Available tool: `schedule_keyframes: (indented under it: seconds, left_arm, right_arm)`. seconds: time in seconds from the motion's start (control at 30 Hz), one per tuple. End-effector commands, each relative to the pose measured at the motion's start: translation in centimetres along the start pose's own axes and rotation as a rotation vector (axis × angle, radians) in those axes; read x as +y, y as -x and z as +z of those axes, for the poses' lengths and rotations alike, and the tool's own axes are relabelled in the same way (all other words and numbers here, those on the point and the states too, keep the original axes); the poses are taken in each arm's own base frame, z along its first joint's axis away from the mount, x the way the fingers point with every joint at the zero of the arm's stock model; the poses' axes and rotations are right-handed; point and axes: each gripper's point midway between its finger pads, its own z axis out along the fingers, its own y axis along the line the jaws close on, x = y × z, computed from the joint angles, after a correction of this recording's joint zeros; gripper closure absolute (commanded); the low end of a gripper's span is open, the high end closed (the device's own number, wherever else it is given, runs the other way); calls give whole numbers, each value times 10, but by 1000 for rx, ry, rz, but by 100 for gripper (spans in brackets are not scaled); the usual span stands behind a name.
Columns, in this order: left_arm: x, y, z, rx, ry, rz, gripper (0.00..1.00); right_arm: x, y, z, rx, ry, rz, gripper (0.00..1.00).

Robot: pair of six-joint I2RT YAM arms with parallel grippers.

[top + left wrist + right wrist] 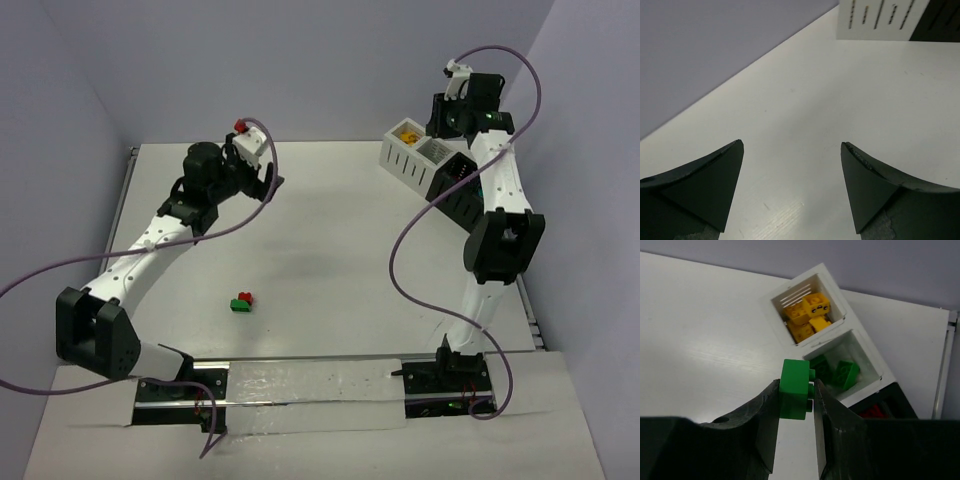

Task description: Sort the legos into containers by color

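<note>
Nearest the arm bases, a red-and-green brick pair (242,301) lies on the table (330,220), well apart from the bins, off to their near left. It is stuck together and not sorted yet.

The left gripper (792,145) is further back, also left of the bins. Its fingers are wide with nothing between them, only bare table below.

The right gripper (796,386) is up over the bins, fingers narrow and clamped on a green brick (793,382). The brick hangs just short of the green bin (870,357), which already has green bricks in it. The yellow bin (835,292) sits beside that on the far side, and the black bin (900,400), with red inside, on the near side.

Step in hand looks like dropping the green brick. The next move calls for nudging it forward until it is squarely above the green bin, then spreading the fingers. After that, the pair probably needs both grippers to pull it apart.
</note>
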Motion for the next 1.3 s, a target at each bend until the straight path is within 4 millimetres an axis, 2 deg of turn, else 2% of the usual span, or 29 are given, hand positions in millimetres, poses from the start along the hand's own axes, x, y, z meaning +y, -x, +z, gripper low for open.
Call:
schedule_keyframes:
  seconds: [0.0, 0.07, 0.13, 0.23, 0.3, 0.37, 0.4, 0.43, 0.47, 0.53, 0.57, 0.6, 0.63, 0.8, 0.87, 0.93, 1.07, 1.17, 1.27]
  left_arm:
    - [30, -20, -3, 127, 89, -164, 12]
    - [44, -28, -3, 169, 143, -170, 11]
    - [51, -35, -5, 197, 161, -184, 10]
    - [56, -45, -10, 217, 167, -213, 9]
    - [57, -52, -13, 238, 166, -222, 1]
    - [58, -58, -15, 255, 164, -225, 1]
    - [58, -64, -16, 267, 162, -224, 1]
    - [57, -66, -17, 275, 153, -225, 1]
    - [57, -69, -18, 285, 148, -223, 1]
    - [54, -79, -21, 319, 123, -206, 1]
    - [51, -88, -25, 350, 95, -185, 1]
    - [46, -93, -29, 365, 61, -168, 1]
    - [40, -100, -34, 381, 21, -146, 1]
    - [-8, -134, -72, 453, -260, 24, 4]
    - [-34, -150, -95, 456, -428, 149, 5]
    - [-53, -165, -116, 497, -525, 158, 6]
    - [-73, -186, -139, 533, -630, 172, 8]
    - [-82, -206, -155, 550, -643, 207, 9]
    - [-84, -225, -163, 561, -618, 252, 9]
  right_arm:
    - [-33, 17, 34, -53, -137, -79, 100]
    - [-41, 12, 47, -45, -161, -77, 100]
    - [-46, 8, 56, -37, -175, -78, 100]
    - [-51, -3, 67, -14, -186, -78, 100]
    - [-53, -13, 72, 7, -191, -74, 100]
    - [-53, -20, 74, 21, -190, -75, 99]
    - [-54, -23, 75, 26, -190, -75, 95]
    - [-53, -26, 76, 32, -189, -73, 83]
    - [-53, -28, 77, 38, -187, -71, 77]
    - [-53, -29, 76, 40, -188, -67, 47]
    - [-52, -28, 74, 40, -189, -64, 35]
    - [-51, -27, 72, 39, -187, -62, 29]
    - [-51, -26, 70, 37, -186, -61, 23]
    - [-44, -16, 52, 22, -177, -56, 17]
    - [-33, -2, 35, -8, -150, -51, 16]
    - [-21, 7, 21, -25, -123, -52, 16]
    - [7, 20, -10, -47, -71, -77, 11]
    - [29, 18, -32, -48, -32, -96, 8]
    - [45, 13, -46, -42, 0, -105, 5]
